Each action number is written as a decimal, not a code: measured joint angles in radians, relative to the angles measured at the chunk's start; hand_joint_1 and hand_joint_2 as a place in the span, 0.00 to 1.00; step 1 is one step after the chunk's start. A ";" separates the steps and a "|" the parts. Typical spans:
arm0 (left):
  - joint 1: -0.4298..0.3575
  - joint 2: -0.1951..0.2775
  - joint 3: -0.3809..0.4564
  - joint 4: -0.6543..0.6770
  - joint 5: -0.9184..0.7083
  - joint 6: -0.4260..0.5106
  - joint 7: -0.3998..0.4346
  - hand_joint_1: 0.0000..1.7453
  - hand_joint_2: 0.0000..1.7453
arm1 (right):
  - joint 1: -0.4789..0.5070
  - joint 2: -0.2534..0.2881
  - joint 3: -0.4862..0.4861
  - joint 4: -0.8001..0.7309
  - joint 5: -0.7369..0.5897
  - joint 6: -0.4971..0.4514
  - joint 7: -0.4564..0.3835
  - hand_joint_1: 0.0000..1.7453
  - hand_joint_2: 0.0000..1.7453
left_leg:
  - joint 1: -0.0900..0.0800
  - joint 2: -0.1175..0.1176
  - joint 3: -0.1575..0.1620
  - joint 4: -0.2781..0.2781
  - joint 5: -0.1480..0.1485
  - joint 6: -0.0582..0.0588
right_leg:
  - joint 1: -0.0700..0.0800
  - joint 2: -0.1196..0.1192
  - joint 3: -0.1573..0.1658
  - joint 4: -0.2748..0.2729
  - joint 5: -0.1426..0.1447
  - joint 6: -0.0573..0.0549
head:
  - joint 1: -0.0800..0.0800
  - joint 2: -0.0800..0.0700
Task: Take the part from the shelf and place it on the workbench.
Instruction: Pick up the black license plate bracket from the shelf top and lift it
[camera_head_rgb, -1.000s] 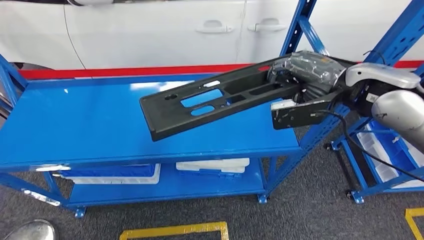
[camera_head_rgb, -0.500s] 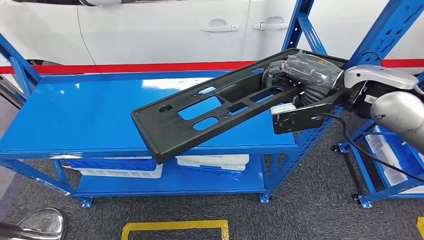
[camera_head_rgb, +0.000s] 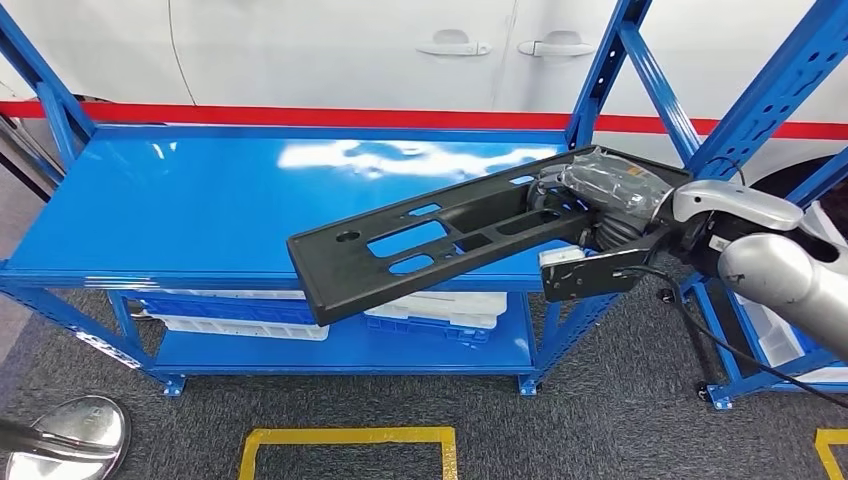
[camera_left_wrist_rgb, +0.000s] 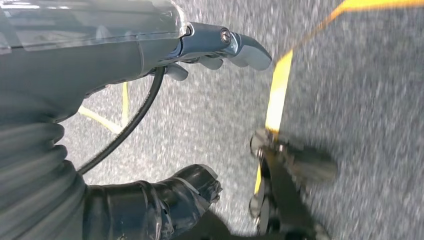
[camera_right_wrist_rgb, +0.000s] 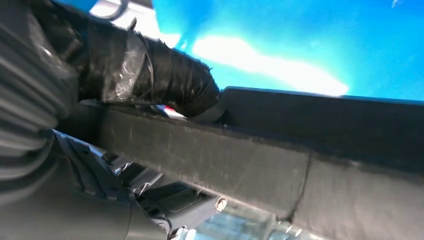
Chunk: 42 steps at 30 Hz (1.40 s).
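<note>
right hand grips one end of the black part, tilted above the blue shelf; left hand grasps nothing, fingers apart.

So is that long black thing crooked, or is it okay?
It does look askew. The black part is tilted, gripped at one end only by the right hand, and its free end juts out past the front edge of the blue shelf. It is not lying flat on the bench yet. Nothing looks broken or spilled.
</note>
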 joint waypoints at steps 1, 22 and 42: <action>0.000 0.000 0.000 0.000 0.000 0.001 -0.001 0.00 1.00 | 0.005 -0.005 -0.003 -0.003 0.000 -0.002 -0.002 1.00 1.00 | -0.001 0.005 -0.004 -0.002 0.007 0.009 | -0.002 0.006 -0.015 0.039 -0.032 0.003 | 0.000 0.000; -0.010 -0.003 0.000 0.000 0.006 0.014 0.000 0.00 1.00 | 0.191 -0.023 -0.157 -0.050 0.103 -0.017 -0.035 1.00 1.00 | -0.019 0.009 -0.048 0.181 -0.115 -0.018 | 0.010 0.010 -0.028 -0.045 0.078 -0.048 | -0.001 0.000; -0.015 -0.008 0.001 -0.001 0.001 0.010 0.000 0.00 1.00 | 0.208 -0.035 -0.214 -0.082 0.106 -0.006 -0.030 1.00 1.00 | -0.032 0.019 -0.108 -0.038 0.149 0.024 | 0.023 0.018 0.196 -0.083 -0.070 -0.024 | 0.002 0.000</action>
